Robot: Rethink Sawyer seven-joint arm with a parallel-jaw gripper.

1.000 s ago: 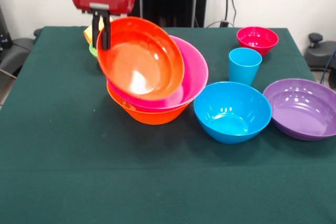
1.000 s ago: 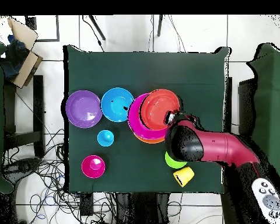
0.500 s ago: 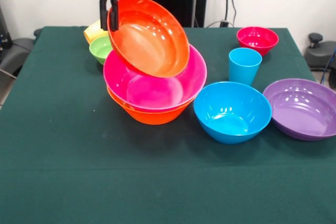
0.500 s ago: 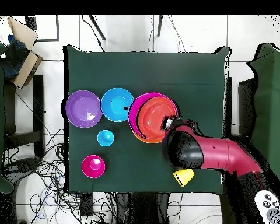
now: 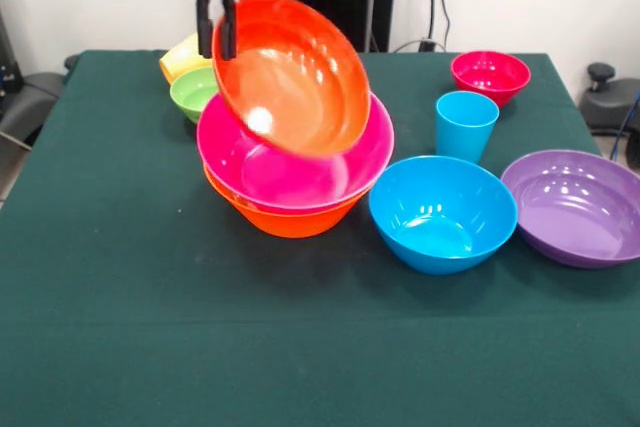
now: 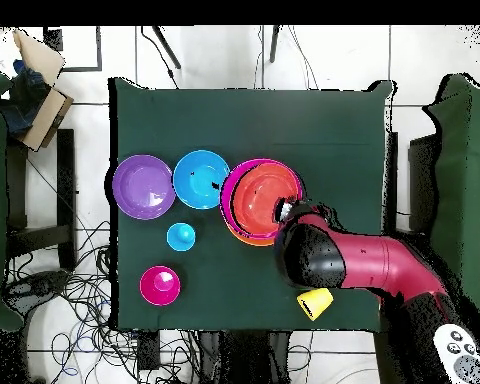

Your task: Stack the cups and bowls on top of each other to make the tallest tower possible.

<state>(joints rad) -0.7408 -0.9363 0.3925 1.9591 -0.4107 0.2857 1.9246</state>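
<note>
Red-orange bowl (image 5: 292, 74) is hanging tilted above your pink bowl (image 5: 300, 175), which is nesting in the orange bowl (image 5: 285, 219); your gripper (image 5: 216, 22) is pinching its rim.

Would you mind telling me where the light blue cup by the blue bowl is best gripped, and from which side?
Probably by the rim, from straight above. The light blue cup stands upright with its mouth open upward, so one finger could go inside and one outside the wall. It stands apart from the blue bowl and the magenta bowl, leaving room around it.
</note>
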